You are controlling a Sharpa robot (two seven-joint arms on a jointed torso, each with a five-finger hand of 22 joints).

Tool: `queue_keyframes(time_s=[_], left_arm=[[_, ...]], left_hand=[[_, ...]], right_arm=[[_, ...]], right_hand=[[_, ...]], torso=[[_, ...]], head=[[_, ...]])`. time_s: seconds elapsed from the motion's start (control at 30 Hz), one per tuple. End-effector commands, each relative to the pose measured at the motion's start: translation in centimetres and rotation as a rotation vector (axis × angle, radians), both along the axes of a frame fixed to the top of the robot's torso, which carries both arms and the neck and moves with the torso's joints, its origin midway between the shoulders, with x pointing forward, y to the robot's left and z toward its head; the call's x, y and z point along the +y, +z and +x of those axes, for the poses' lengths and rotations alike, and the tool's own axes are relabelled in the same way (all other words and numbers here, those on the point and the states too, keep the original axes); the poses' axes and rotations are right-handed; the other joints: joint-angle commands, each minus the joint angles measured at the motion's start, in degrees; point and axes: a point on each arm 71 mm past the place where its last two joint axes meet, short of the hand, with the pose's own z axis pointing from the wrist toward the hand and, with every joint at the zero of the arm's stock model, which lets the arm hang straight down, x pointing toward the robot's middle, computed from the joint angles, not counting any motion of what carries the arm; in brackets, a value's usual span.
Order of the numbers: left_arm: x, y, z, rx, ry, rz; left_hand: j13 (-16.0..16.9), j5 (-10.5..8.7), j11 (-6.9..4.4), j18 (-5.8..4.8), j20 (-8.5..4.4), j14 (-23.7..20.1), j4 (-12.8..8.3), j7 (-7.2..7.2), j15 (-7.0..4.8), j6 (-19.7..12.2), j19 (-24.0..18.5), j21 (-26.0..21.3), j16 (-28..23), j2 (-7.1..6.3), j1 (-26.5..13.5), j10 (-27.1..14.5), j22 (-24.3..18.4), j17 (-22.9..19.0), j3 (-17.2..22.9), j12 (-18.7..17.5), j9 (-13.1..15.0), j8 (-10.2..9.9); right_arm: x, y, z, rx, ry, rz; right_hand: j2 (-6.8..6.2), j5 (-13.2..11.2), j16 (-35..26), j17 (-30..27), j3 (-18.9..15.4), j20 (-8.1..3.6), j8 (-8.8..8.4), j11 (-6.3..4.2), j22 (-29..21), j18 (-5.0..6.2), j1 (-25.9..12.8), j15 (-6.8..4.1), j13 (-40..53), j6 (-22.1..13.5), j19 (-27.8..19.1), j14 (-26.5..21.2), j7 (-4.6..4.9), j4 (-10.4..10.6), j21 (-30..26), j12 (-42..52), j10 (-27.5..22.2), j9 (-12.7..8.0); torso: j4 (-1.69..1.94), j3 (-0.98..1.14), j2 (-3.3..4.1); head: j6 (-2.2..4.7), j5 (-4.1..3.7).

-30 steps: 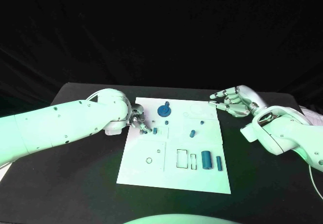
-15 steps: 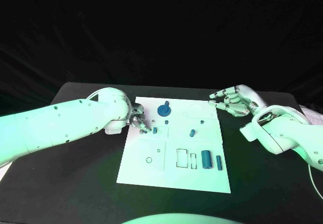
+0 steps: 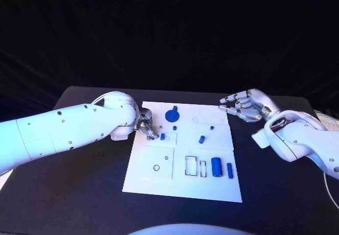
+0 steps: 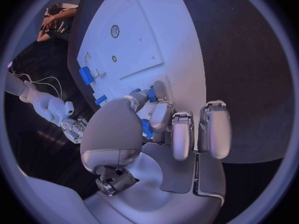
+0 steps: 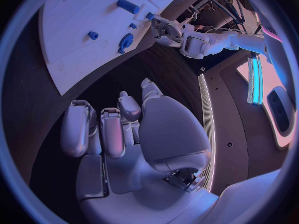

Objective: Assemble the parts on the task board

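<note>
The white task board lies in the middle of the black table. My left hand sits at the board's left edge, and in the left wrist view its thumb and fingers pinch a small blue part. Another small blue part stands on the board just beside those fingers. A blue round disc, a short peg, a thick cylinder and a thin one are also on the board. My right hand hovers off the board's far right corner, fingers loosely bent, holding nothing.
Outlined slots and a small ring mark the near half of the board. Bare black table runs along both sides of the board. The right wrist view shows the board and my left hand beyond it.
</note>
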Motion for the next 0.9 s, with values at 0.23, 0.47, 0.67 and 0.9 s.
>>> queue_keyframes(time_s=[0.23,0.47,0.67,0.9], left_arm=[[-0.10,-0.64,-0.24,0.019,-0.021,0.050],[-0.08,-0.71,-0.23,0.032,-0.024,0.059],[0.22,-0.76,-0.10,0.035,-0.015,0.064],[0.46,-0.63,0.07,0.027,-0.003,0.059]], left_hand=[[0.2,0.09,0.15,-1.20,-0.51,5.9,-0.1,-0.01,-0.47,0.0,2.8,0.3,0.2,0.03,0.1,0.6,8.8,15.1,0.6,0.3,0.1,0.3],[0.1,-0.07,0.41,-1.17,-0.38,5.9,3.3,0.28,-0.27,0.5,2.8,0.2,0.2,-0.91,-5.0,0.6,8.8,15.1,-1.9,0.1,-0.1,0.3],[0.0,-0.10,0.48,-1.16,-0.31,5.9,5.5,0.37,-0.23,0.7,2.8,0.0,0.2,-0.76,-7.5,0.5,8.8,15.1,-7.0,-0.1,-0.1,0.2],[-0.1,-0.10,0.50,-1.14,-0.32,5.9,5.6,0.38,-0.23,0.6,2.7,-0.1,0.2,-0.04,-8.0,0.5,8.8,15.1,-9.7,-0.2,-0.2,0.1]], right_arm=[[0.16,-0.06,-0.03,0.002,0.011,-0.002],[0.12,-0.06,-0.04,0.002,0.010,-0.003],[0.06,-0.05,-0.06,0.002,0.009,-0.003],[0.03,-0.04,-0.08,0.003,0.008,-0.003]], right_hand=[[0.42,0.5,-0.4,4.4,-0.4,0.08,-0.13,-0.06,-0.1,0.33,-0.1,-0.14,-0.1,0.0,-0.3,3.7,-0.08,0.0,-0.4,-0.3,-0.5,-0.1],[0.42,0.5,-0.4,4.4,-0.4,0.08,-0.13,-0.06,-0.1,0.33,-0.1,-0.14,-0.1,0.0,-0.3,3.7,-0.08,0.0,-0.4,-0.3,-0.5,-0.1],[0.43,0.6,-0.4,4.4,-0.4,0.08,-0.13,-0.06,-0.1,0.33,-0.1,-0.14,-0.1,0.0,-0.3,3.7,-0.07,0.0,-0.4,-0.3,-0.5,-0.1],[0.43,0.6,-0.4,4.4,-0.4,0.08,-0.13,-0.06,-0.1,0.33,-0.1,-0.14,-0.1,0.0,-0.3,3.7,-0.07,0.0,-0.4,-0.3,-0.5,-0.1]], torso=[[-0.01,0.02,-0.01],[0.05,0.04,0.01],[0.08,0.01,0.00],[-0.01,0.02,0.00]], head=[[-0.01,-0.05],[-0.13,-0.06],[-0.20,-0.06],[-0.22,0.08]])
